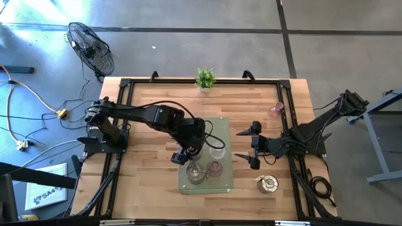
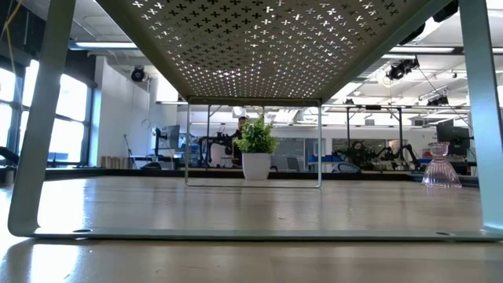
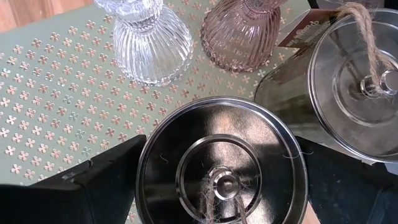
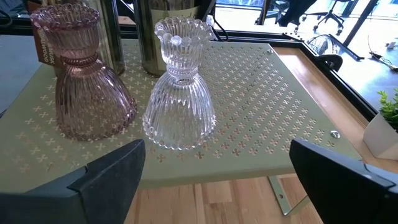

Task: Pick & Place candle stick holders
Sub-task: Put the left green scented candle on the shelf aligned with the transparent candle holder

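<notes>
On the wooden bench [image 1: 151, 163], the perforated pale-green metal stand [image 1: 223, 179] carries four holders. The left hand [image 3: 217, 186] hangs wide open directly above a shiny round-based silver holder [image 3: 221, 165], its axis upright. The right hand [image 4: 214, 180], also wide, faces the ribbed clear glass holder [image 4: 179, 93] beside the pink glass one [image 4: 81, 81].

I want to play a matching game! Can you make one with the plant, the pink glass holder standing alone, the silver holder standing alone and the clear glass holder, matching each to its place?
Things:
1. plant
2. lone pink glass holder
3. lone silver holder
4. clear glass holder

Places:
A. on the green rack
B. on bare wood, right side, far from the plant
C. middle of one table edge
D. on bare wood, right side, nearer the plant's edge

Pairs: 1-C, 2-D, 3-B, 4-A
</notes>
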You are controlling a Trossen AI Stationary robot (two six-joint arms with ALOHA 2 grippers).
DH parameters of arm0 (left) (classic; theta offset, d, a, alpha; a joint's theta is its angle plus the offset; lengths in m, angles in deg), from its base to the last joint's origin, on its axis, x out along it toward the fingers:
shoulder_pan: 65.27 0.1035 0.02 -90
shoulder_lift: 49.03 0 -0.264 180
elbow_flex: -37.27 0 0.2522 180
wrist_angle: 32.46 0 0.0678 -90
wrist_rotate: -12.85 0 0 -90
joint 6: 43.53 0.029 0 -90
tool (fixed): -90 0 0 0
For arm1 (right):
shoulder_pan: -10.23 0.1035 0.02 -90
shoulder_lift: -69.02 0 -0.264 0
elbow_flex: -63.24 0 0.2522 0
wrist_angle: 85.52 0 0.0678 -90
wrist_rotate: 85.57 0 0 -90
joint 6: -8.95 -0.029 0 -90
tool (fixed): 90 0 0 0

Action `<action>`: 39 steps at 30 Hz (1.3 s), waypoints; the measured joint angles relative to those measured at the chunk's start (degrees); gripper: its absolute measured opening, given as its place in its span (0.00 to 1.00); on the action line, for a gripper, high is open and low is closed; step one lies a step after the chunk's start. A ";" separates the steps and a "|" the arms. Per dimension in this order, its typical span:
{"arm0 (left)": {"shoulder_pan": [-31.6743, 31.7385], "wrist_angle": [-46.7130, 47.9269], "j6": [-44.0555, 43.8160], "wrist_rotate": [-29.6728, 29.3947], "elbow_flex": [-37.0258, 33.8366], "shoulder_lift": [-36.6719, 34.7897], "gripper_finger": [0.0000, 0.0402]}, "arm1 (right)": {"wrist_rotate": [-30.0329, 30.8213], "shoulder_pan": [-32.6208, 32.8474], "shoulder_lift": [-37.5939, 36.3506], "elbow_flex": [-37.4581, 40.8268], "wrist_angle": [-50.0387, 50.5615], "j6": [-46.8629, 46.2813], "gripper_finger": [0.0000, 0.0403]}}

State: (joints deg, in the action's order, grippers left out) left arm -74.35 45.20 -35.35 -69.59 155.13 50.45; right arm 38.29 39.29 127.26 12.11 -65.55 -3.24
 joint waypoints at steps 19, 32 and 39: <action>0.07 -0.80 -3.07 -2.61 -0.07 0.00 0.99 | 0.01 0.00 0.00 0.00 0.35 0.00 0.98; 0.07 -0.81 0.60 -8.43 -0.07 0.00 0.99 | 0.01 -0.01 -0.01 0.00 0.47 -0.74 0.98; 0.07 0.18 0.53 -6.55 1.88 0.00 0.99 | 0.02 -0.02 -0.02 0.00 1.20 -0.86 0.98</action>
State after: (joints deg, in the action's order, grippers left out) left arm -74.29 45.38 -34.82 -76.13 157.01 50.45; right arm 38.31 39.27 127.24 12.11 -64.35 -4.10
